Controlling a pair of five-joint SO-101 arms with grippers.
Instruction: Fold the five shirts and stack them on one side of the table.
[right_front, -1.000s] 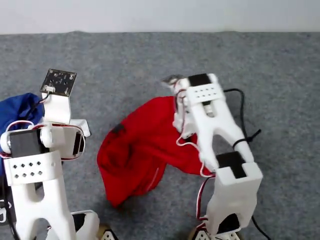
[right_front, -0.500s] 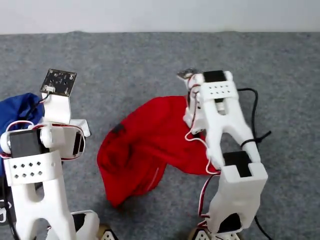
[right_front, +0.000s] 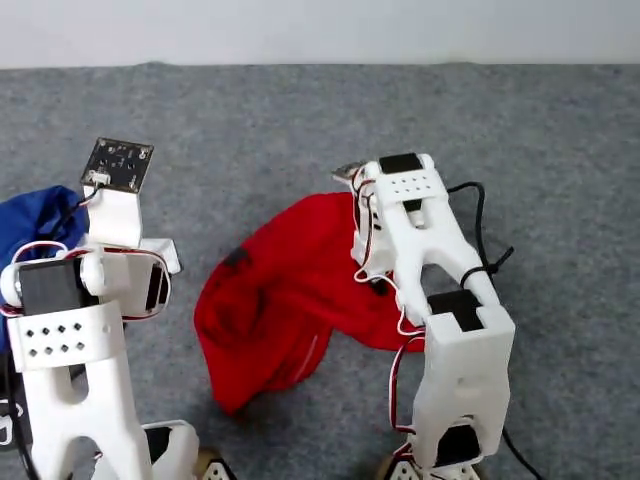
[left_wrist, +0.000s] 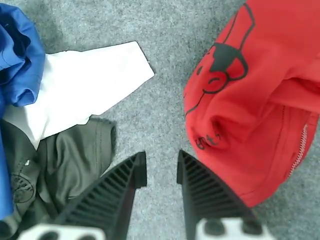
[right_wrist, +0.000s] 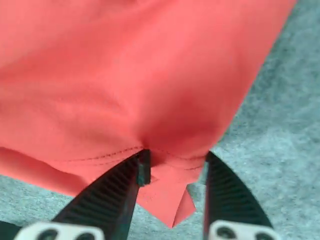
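I judge the job barely begun. The red shirt (right_front: 280, 310) lies crumpled in the middle of the grey worktop (right_front: 250, 130), one side doubled over loosely, nothing like a finished fold. My right pincer (right_wrist: 175, 165) is low over the hem at its right end, jaws apart with the hem's edge between them and no grip taken. My left pincer (left_wrist: 161, 167) hangs over bare worktop with its jaws slightly apart, between the red shirt and a heap at the left edge: a blue shirt (left_wrist: 17, 50), a white shirt (left_wrist: 90, 80) and a dark grey shirt (left_wrist: 65, 165), all rumpled. I cannot pick out a fifth. No neat stack exists yet, so every fold is left to do.
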